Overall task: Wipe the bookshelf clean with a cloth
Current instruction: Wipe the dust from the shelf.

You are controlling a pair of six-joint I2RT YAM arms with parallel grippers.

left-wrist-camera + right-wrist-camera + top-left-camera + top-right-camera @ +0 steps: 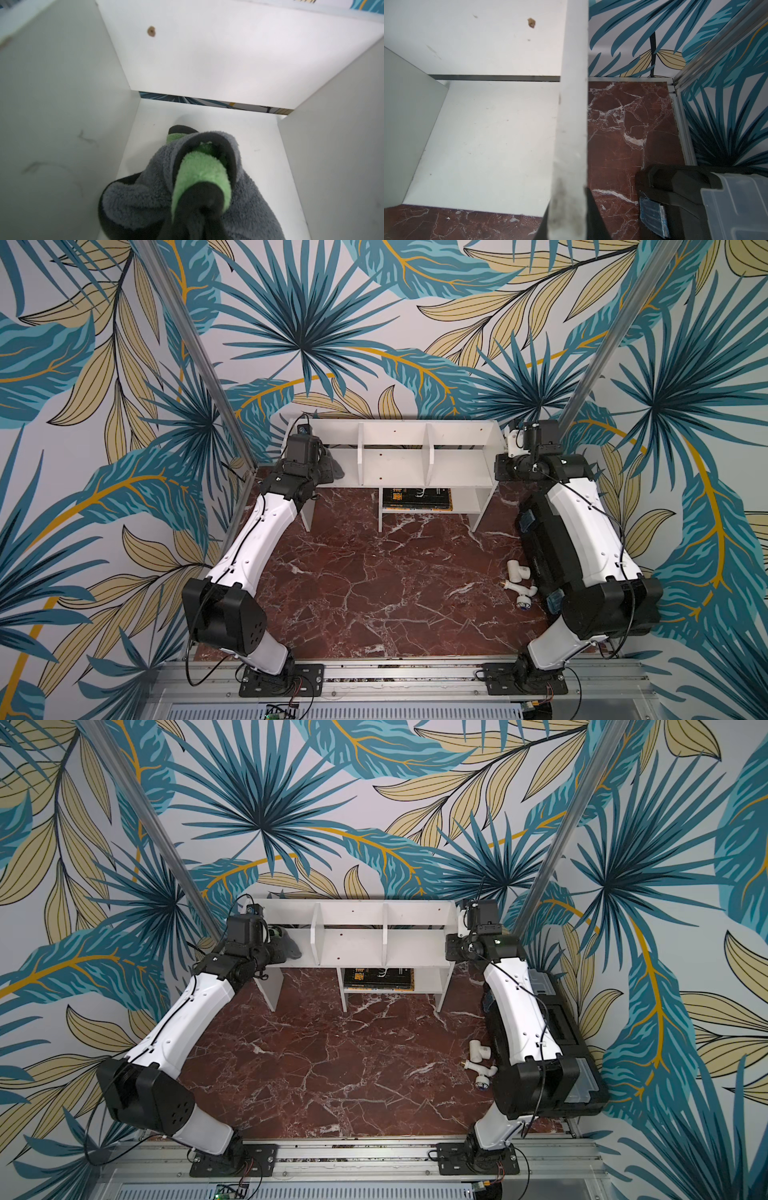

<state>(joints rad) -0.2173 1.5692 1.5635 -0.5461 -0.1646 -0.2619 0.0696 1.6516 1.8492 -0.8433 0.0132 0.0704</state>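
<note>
1. Bookshelf (395, 466) stands against the far edge of the counter (374, 580), about midway along it, on its panel legs. Its three upper compartments face up and forward. The small lower cubby holds a flat stack of dark books (417, 498).
2. The left arm is bolted at the near edge, toward the near left corner. Its elbow is raised and pushed out leftward, and the white forearm slants toward the far left corner. The wrist is bent rightward, so the left tool (324, 470) reaches into the leftmost upper compartment.
3. The left tool is pinched narrow on the cloth (145, 197), which is bunched into a grey wad with its lime-green side mostly folded inward. The wad rests on that compartment's floor board, short of the back panel. In both top views a grey flap shows past the wrist, toward the first divider.
4. The right arm mirrors the left. Its base is at the near edge toward the near right corner, the elbow is out rightward, and the forearm runs toward the far right corner with the wrist turned inward.
5. The right tool (571, 224) clamps the edge of the bookshelf's right end panel. One dark finger is inside the rightmost compartment and the other is outside it.
6. White pipe fittings (519, 583) lie near the right edge, just beside a black toolbox (565, 1027). The toolbox lies along that edge under the right forearm.
</note>
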